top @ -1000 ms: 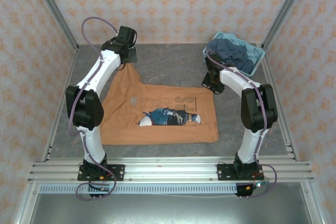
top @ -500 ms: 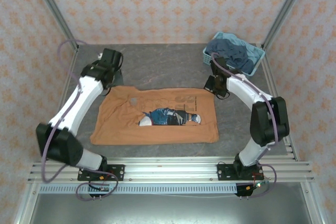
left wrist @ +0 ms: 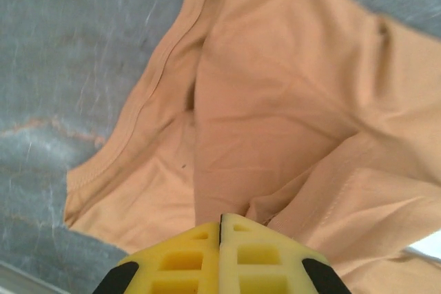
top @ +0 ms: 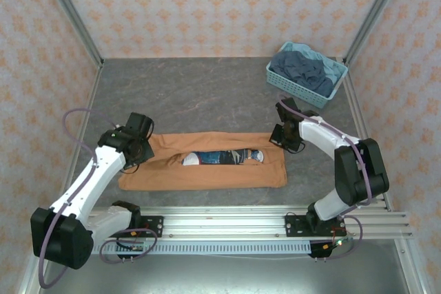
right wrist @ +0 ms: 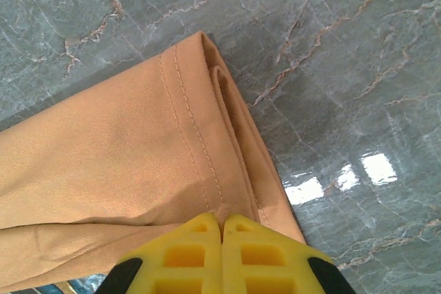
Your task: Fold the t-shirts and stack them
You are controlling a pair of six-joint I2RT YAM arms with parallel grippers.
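Grey marbled table (top: 207,94) carries the orange t-shirt (top: 207,175), which lies near the front edge as a long narrow band, with the blue print showing partly at the fold. The left gripper (left wrist: 220,219) has its yellow fingers pressed together on a fold of cloth at the shirt's left end. The right gripper (right wrist: 222,218) pinches the stitched hem at the right end. Dark navy t-shirts (top: 303,70) lie in the light blue basket (top: 291,85) at the far right corner.

I am finding no legible text, label, brand or number. I am seeing a blue-and-white print (top: 222,158) on the folded orange-tan cloth t-shirt (top: 207,175); nothing on it is reading as letters.
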